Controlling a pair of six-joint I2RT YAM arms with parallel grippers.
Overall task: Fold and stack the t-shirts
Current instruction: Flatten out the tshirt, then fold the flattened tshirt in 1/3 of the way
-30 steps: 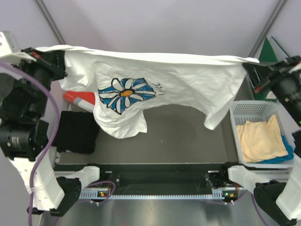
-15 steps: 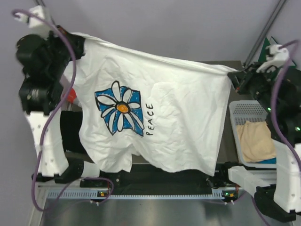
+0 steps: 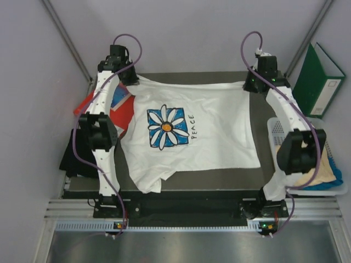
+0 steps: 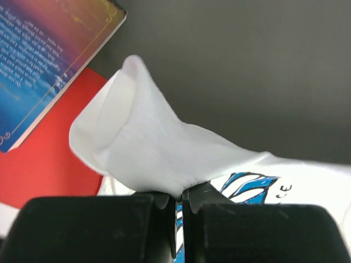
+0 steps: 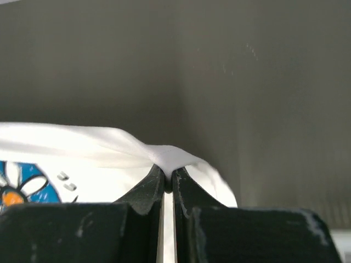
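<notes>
The white t-shirt with the blue daisy print (image 3: 208, 143) has its lower part on the dark table, print up, its top edge held up at the far side. My left gripper (image 3: 127, 79) is shut on its far left corner. The left wrist view shows white cloth (image 4: 148, 148) bunched above the shut gripper (image 4: 180, 198). My right gripper (image 3: 251, 86) is shut on the far right corner. The right wrist view shows a pinched fold of cloth (image 5: 109, 145) at the shut gripper (image 5: 169, 185). A black t-shirt (image 3: 70, 159) lies at the left edge. A pale yellow shirt (image 3: 324, 167) lies on a blue one (image 3: 335, 181) in the basket.
A red book (image 3: 122, 115) and a blue book (image 3: 117, 99) lie partly under the shirt's left sleeve; both show in the left wrist view, the blue book (image 4: 49, 60) upper left. The white mesh basket (image 3: 276, 129) stands at the right. A green binder (image 3: 318, 79) leans at the back right.
Both arms have reached out to the far side of the table. The daisy shirt, held up in the air before, has come down and now has its lower part on the table, its far edge still held up.
</notes>
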